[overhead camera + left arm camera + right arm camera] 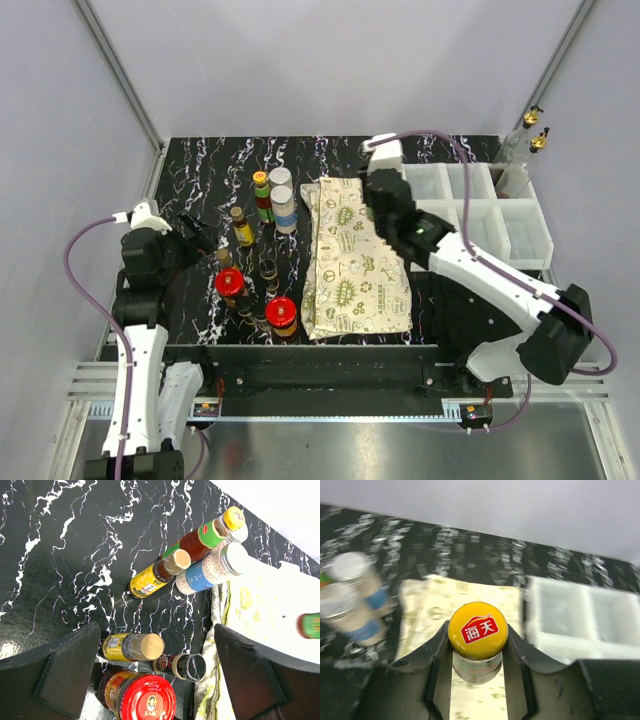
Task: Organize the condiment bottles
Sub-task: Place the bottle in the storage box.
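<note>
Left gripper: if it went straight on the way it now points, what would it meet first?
Probably the gold-capped bottle with the yellow label, seen in line between the fingers of the open left gripper. The red-lidded jar and a small dark bottle stand close beside it, and depth is unclear.

You've got a black marble-look tabletop (200, 180) here. Left of centre, the condiment bottles (241, 228) stand upright in a loose cluster, with two red-lidded jars (229, 283) toward the near edge and the white-capped jars (284, 208) farther back. Just beside them lies a cream patterned cloth (355, 270), rumpled along its left edge. White compartment bins (520, 225) sit at the far right.
</note>
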Available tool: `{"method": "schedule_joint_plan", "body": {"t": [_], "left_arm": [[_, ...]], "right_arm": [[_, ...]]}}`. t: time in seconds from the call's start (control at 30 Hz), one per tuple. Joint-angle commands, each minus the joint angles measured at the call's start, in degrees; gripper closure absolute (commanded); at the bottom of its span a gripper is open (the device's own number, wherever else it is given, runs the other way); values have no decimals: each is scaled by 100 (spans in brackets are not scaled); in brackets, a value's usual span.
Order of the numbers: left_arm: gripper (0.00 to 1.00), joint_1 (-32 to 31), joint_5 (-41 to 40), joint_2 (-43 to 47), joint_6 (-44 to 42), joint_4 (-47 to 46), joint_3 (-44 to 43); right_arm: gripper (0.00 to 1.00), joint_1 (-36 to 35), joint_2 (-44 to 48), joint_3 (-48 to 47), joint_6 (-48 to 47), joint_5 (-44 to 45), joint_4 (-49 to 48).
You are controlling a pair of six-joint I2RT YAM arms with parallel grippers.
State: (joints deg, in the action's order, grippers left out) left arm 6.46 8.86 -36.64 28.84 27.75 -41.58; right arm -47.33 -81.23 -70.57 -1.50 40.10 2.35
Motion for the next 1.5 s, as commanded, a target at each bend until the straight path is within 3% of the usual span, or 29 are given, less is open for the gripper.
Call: {"method": "schedule_joint_plan", "body": {"t": [0.0,0.23,0.4,0.7,1.07,1.47], "left_arm": [[1,48,379,-115,43,-252,36],[1,75,538,-238,52,-287,54],[1,84,581,-361,43,-287,45],[1,84,573,-545,16,-191,-16],[1,127,660,-906,-1,-103,-139],[1,312,792,-1205,8,-112,-183]], "right_arm": [[100,845,993,-28,448,1043,177],[100,2427,1742,262,1037,1114,626],[100,3395,1663,236,1160,1062,688],[100,5136,1207,298,2109,200,732],[100,5673,513,201,2321,95,592],[100,5805,55,-124,1662,666,-32]]}}
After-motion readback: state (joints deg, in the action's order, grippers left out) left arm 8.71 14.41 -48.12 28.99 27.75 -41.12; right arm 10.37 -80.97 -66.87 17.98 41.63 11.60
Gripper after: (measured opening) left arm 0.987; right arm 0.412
